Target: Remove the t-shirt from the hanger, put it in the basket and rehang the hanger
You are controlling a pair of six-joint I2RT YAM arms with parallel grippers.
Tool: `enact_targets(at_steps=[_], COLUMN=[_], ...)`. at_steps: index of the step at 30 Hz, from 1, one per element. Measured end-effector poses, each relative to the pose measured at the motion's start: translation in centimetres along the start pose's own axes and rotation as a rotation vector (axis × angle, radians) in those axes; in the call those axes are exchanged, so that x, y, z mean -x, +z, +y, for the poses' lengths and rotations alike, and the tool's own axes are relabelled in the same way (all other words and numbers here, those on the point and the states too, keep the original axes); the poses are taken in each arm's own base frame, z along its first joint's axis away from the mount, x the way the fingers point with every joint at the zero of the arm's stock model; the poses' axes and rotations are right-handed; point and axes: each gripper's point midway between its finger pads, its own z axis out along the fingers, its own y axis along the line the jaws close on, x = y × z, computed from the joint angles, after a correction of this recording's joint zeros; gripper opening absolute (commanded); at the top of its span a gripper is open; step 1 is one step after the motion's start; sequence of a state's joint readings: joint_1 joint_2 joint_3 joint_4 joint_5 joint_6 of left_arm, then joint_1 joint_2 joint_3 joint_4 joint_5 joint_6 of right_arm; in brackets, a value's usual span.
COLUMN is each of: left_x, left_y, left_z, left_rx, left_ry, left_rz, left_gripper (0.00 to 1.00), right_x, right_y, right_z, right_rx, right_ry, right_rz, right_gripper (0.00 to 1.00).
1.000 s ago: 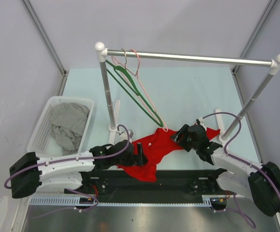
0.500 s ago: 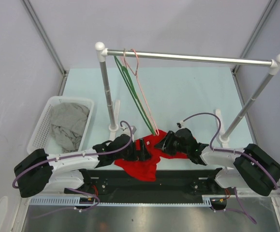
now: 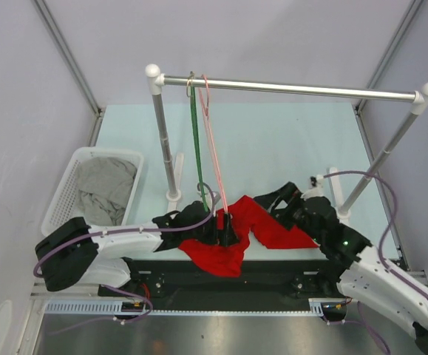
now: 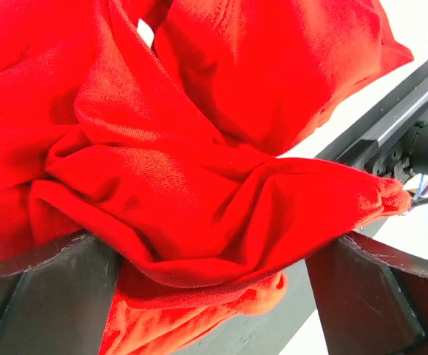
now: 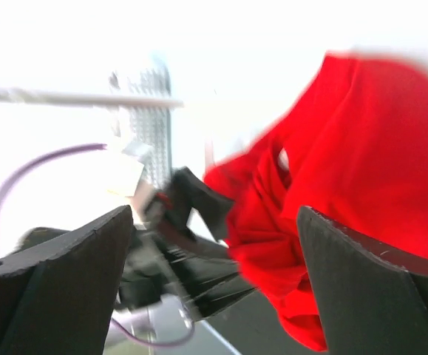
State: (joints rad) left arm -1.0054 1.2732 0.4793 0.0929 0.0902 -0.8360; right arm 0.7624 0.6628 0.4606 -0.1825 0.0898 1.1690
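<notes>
The red t-shirt (image 3: 262, 225) lies crumpled on the table's near edge, off the hangers. A pink hanger (image 3: 214, 148) and a green hanger (image 3: 196, 148) hang bare and nearly straight down from the rail (image 3: 295, 89). My left gripper (image 3: 219, 229) sits on the shirt's left part. In the left wrist view its jaws stand wide apart (image 4: 214, 248) with bunched red cloth (image 4: 199, 148) between them. My right gripper (image 3: 280, 201) is open and empty by the shirt's right part. In the blurred right wrist view (image 5: 214, 222) the shirt (image 5: 361, 148) lies ahead to the right.
A white basket (image 3: 69, 188) with a grey cloth (image 3: 103, 188) stands at the left. The rack's left post (image 3: 165, 148) stands just behind the left gripper and its right post (image 3: 376, 163) at the right. The black base rail (image 3: 273, 270) runs along the near edge.
The hangers have swung from slanting toward the shirt back to hanging straight down. The pink hanger was already free of the shirt. My right gripper rose from the shirt.
</notes>
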Motion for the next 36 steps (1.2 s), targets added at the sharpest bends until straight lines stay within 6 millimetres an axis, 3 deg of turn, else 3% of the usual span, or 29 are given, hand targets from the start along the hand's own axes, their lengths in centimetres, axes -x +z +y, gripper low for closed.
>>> enact_targets(at_steps=[3, 7, 10, 13, 17, 20, 25, 30, 36], left_x=[0.6, 1.3, 1.5, 1.7, 1.8, 1.8, 1.6, 1.4, 2.2], left_y=[0.7, 1.1, 1.1, 0.9, 0.6, 0.5, 0.9, 1.5, 1.8], left_z=[-0.5, -1.3, -1.6, -2.1, -2.6, -2.8, -3.0, -2.8, -3.7], left_rx=[0.010, -0.005, -0.014, -0.035, -0.067, -0.079, -0.091, -0.077, -0.089], left_ry=[0.002, 0.003, 0.000, -0.003, -0.006, -0.008, -0.010, -0.013, -0.011], left_rz=[0.009, -0.005, -0.012, -0.027, -0.046, -0.051, -0.038, -0.025, -0.034], left_gripper=[1.00, 1.00, 1.00, 1.00, 1.00, 1.00, 1.00, 1.00, 1.00], right_x=[2.3, 3.3, 3.0, 2.9, 3.1, 3.3, 0.7, -2.6, -6.6], right_y=[-2.1, -3.1, -2.8, -2.4, -1.6, -0.3, 2.5, 4.7, 5.2], right_z=[-0.2, -3.5, -5.8, -8.2, -11.2, -13.1, -14.6, -12.8, -9.7], right_rx=[-0.026, -0.152, -0.225, -0.299, -0.387, -0.431, -0.403, -0.273, -0.105], right_ry=[-0.002, -0.009, -0.014, -0.002, 0.011, 0.017, -0.024, -0.068, -0.120], right_rz=[-0.098, -0.154, -0.158, -0.178, -0.214, -0.214, -0.074, 0.088, 0.213], right_gripper=[0.99, 0.89, 0.53, 0.26, 0.06, 0.02, 0.00, 0.00, 0.00])
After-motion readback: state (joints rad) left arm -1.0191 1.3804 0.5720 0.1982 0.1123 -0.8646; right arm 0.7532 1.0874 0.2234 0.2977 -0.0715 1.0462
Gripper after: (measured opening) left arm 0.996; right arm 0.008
